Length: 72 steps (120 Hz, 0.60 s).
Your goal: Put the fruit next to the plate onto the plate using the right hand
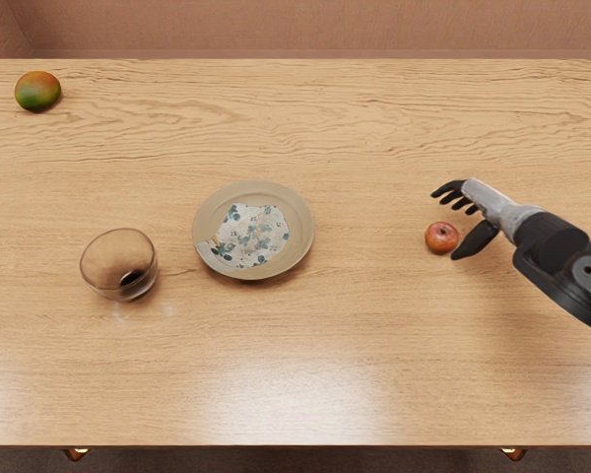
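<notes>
While the apple [440,236] is lying ungrasped, well apart from the plate [207,209], the right hand [476,212] is hovering just beside it, fingers spread, gripping nothing.

A home dining setting, rendered in simulation: a pale wood-grain worktop [374,345] fills the frame, laid with a floral plate [300,233] at centre, a glass bowl [91,264] to its left, a mango [37,91] at upper left and an apple [440,236] at right. A plain terracotta wall [305,25] runs along the top.
</notes>
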### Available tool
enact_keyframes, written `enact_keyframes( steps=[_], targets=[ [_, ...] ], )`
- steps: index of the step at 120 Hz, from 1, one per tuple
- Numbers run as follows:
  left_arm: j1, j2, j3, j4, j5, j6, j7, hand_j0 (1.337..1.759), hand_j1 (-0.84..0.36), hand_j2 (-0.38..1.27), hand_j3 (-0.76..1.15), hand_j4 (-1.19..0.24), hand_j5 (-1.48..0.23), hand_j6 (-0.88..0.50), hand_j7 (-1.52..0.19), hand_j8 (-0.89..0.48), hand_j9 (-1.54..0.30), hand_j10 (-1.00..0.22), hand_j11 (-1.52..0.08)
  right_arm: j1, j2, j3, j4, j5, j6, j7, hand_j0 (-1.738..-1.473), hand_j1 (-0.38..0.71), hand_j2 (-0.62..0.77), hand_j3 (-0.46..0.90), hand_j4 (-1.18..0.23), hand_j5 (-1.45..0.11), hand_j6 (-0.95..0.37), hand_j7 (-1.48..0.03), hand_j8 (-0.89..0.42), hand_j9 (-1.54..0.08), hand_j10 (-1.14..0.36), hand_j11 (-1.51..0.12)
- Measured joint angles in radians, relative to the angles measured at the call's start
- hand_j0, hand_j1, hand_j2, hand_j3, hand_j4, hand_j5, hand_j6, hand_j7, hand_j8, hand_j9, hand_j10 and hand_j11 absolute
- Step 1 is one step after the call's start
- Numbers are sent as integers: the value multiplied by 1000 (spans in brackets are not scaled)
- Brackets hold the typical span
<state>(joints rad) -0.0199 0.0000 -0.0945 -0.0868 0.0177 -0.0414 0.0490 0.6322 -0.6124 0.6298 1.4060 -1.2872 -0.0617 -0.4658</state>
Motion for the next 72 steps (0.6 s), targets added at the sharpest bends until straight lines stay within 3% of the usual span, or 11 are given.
enact_keyframes(
  steps=[72],
  targets=[
    [0,0,0,0,0,0,0,1658,335,3,0,-12,-15,-13,-15,-12,-15,-12,-15,11,42,-1,8,3,49,-9,-1658,187,-87,0,-450,-583,-451,-582,-450,-583,-450,-582]
  ],
)
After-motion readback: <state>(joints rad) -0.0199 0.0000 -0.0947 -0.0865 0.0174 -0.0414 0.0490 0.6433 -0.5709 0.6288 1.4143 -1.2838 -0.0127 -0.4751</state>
